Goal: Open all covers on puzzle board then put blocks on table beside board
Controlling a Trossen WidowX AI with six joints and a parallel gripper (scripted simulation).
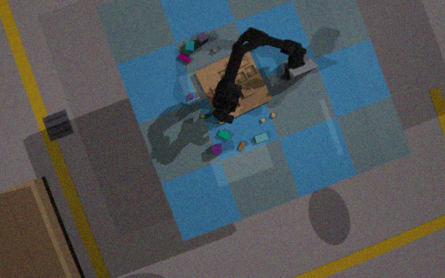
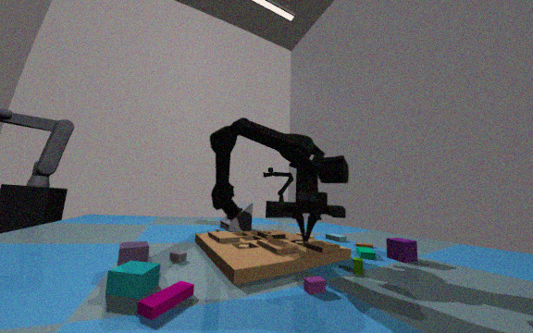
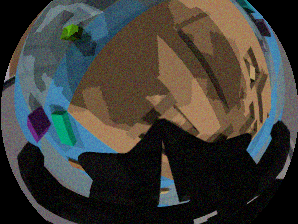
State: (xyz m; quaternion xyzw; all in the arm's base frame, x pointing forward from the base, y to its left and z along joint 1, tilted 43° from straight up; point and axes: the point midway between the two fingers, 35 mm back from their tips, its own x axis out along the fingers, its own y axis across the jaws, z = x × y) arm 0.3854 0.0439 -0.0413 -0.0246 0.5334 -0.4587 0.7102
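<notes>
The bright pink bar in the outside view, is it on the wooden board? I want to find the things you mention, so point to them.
No, the bright pink bar [image 1: 184, 59] [image 2: 166, 300] lies on the checkered mat.

From above, round the tan, square, wood-like board [image 1: 207, 75] [image 2: 243, 268] [image 3: 120, 75]: magenta oblong bar [image 1: 184, 59] [image 2: 166, 301], 10 o'clock; green rectangular block [image 1: 224, 134] [image 2: 365, 252] [image 3: 63, 128], 6 o'clock; pale-blue rectangular block [image 1: 261, 137] [image 2: 336, 238], 5 o'clock.

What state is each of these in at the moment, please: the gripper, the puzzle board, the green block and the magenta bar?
Gripper: shut, nothing held, fingertips down at the board.
Puzzle board: lying flat.
Green block: on the table, off the board.
Magenta bar: lying on its long side.
</notes>
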